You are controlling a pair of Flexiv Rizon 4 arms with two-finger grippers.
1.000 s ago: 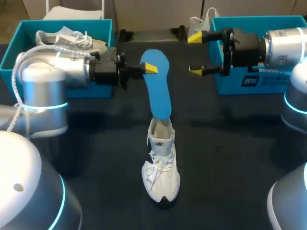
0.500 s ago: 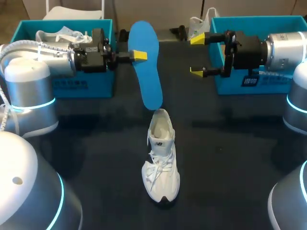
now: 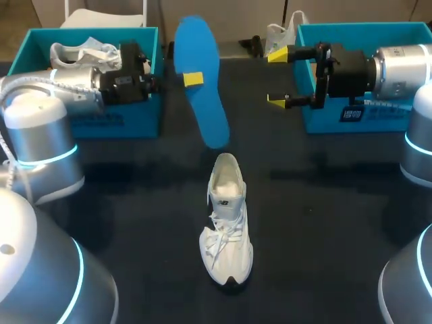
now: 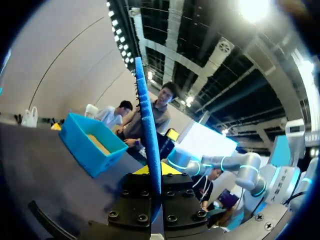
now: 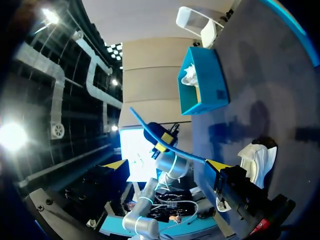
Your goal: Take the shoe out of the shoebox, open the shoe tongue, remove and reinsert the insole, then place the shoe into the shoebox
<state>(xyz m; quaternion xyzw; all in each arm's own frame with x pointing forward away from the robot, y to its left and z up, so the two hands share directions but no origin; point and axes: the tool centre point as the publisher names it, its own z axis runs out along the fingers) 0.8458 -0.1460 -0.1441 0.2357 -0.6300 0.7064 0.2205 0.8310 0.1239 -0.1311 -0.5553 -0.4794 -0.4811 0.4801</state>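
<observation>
Going left to right, with everything placed off the shoe (image 3: pixel 227 219): it stands on the table (image 3: pixel 135 202) with its toe towards the camera and its heel away. Far back and to its left is the left box (image 3: pixel 135 125) with a second shoe (image 3: pixel 77 54) lying in it. Closer in, up and back-left of the shoe, the left gripper (image 3: pixel 193 79) is clamped on the insole (image 3: pixel 206 115), pinching it flat side to flat side roughly halfway down. The insole hangs in the air with its lower end just beyond the shoe's heel, not touching it.

Handling, my guess: the insole is thin foam, weighs next to nothing and is floppy; the right wrist view shows it bowing either side of the pinch. So the free end will probably wobble; I'd slide the lower end into the collar at a slant rather than shove it, and a hold nearer that end would give more control. The shoe looks light and soft too, so it'll likely skid or tip when pushed; pinning it by the heel collar seems sensible. The tongue and laces could snag the insole's tip.

Back-right of the shoe, the right gripper (image 3: pixel 277 77) hovers with its fingers spread wide and nothing in them; further right is the right box (image 3: pixel 320 120). Neither one blocks the way down to the shoe; I can't tell which box the shoe belongs in.
</observation>
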